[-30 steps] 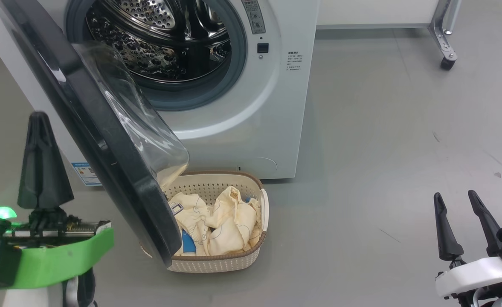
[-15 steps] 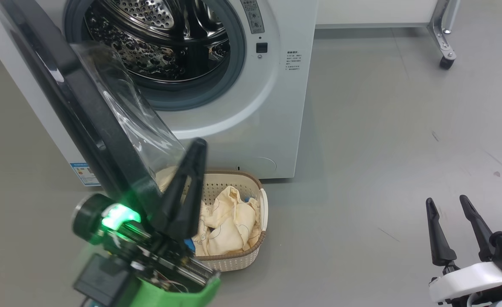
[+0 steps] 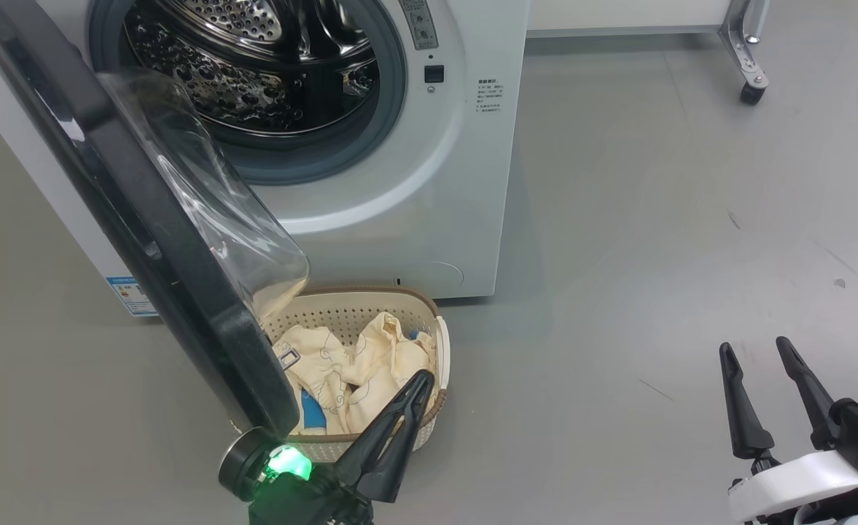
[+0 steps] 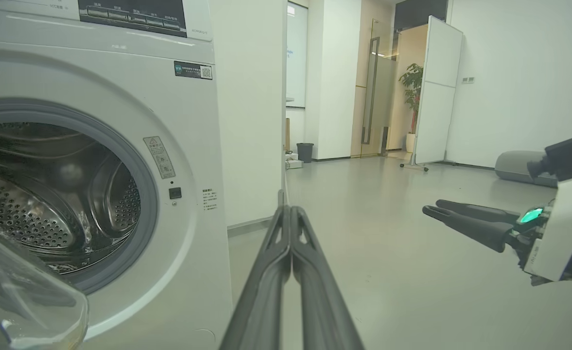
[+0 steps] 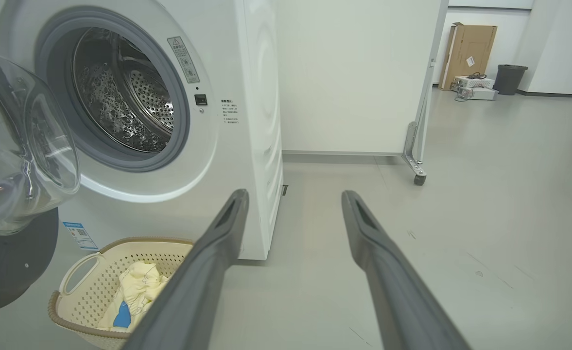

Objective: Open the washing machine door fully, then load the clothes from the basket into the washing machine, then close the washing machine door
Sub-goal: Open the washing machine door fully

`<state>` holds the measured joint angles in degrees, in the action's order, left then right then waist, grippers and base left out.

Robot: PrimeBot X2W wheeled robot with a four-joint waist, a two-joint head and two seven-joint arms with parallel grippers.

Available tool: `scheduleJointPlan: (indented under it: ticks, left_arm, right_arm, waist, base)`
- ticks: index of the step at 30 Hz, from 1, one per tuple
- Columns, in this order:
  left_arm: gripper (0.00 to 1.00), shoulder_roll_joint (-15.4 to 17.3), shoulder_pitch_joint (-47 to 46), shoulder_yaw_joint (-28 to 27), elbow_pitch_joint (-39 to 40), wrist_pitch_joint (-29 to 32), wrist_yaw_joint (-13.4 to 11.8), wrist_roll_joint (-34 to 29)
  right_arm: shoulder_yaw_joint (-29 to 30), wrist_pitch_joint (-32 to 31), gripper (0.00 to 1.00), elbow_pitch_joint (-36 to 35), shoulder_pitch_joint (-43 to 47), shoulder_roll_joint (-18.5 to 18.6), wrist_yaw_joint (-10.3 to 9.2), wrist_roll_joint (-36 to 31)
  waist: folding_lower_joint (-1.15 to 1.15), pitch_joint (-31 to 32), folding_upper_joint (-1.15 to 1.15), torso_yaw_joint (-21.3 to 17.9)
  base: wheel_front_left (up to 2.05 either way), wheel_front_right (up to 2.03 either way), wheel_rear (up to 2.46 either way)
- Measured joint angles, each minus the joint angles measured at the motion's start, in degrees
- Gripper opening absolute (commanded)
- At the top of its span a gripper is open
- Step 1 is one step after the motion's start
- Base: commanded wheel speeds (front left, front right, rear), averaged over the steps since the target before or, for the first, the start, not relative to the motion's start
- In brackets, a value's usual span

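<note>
Two changes stand out against a second ago. The left gripper [image 3: 423, 379], then upright at the far lower left outside the washing machine door [image 3: 130, 219], is now at the bottom centre of the head view. The whole picture has also slid a little, which is the camera's own move.

The door hangs open at the left, and its lower edge covers the left part of the basket [image 3: 370, 293]. The left gripper's two fingers are pressed together and hold nothing. They slant up to the right across the basket's near right corner, and whether they touch it cannot be told. The clothes [image 3: 348, 364] lie heaped in the basket, which stands on the floor [image 3: 654, 219] just before the washing machine [image 3: 414, 182]. Well apart at the lower right, the right gripper [image 3: 754, 346] points upward with its fingers spread wide and nothing between them.
</note>
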<state>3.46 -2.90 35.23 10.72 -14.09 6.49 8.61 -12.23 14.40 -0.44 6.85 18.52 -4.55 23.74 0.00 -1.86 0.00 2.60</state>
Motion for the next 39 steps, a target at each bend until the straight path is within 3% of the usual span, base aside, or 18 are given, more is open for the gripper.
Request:
scheduleJointPlan:
  ticks: [4, 10, 18, 39]
  left_arm:
    - [0.00, 0.0, 0.6, -2.2, -3.1, 0.0, -0.2, 0.0]
    - [0.00, 0.0, 0.8, -6.8, -7.4, 0.1, -3.5, 0.1]
    - [0.00, -0.1, -1.5, -7.3, -10.5, 0.1, -3.8, 1.8]
    - [0.00, -1.6, -5.0, -12.5, -17.6, -0.1, -8.9, 5.5]
  right_arm:
    - [0.0, 0.0, 1.00, 0.0, 0.0, 0.0, 0.07, 0.0]
    - [0.1, 0.0, 1.00, -0.1, 0.0, -0.1, 0.55, 0.0]
    - [1.0, 0.0, 1.00, -0.1, -0.1, -0.2, 1.04, 0.1]
    - [1.5, 0.0, 1.00, 0.7, -0.5, -1.1, 2.12, 0.5]
  waist:
    - [0.00, -0.3, 0.00, -0.1]
    - [0.00, -1.5, 0.00, -0.6]
    - [0.00, -3.4, 0.00, -0.9]
    - [0.00, -5.3, 0.00, 1.3]
  base:
    - [0.00, 0.00, 0.00]
    - [0.00, 0.00, 0.00]
    - [0.00, 0.00, 0.00]
    - [0.00, 0.00, 0.00]
